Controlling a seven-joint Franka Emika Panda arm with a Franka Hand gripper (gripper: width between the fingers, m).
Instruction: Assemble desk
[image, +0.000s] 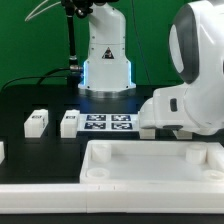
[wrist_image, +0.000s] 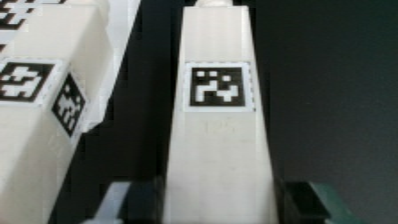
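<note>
A white square leg with a black-and-white tag lies lengthwise on the black table, straight between my gripper fingers. The gripper is closed on the leg: each finger presses against its side. A second tagged leg lies close alongside. In the exterior view the white tabletop with its raised rim fills the front, and my arm leans down behind its right end, hiding the fingers.
The marker board lies in the middle of the table. Two short white tagged parts stand to the exterior view's left of it. Another white piece shows at that edge. The arm's base stands at the back.
</note>
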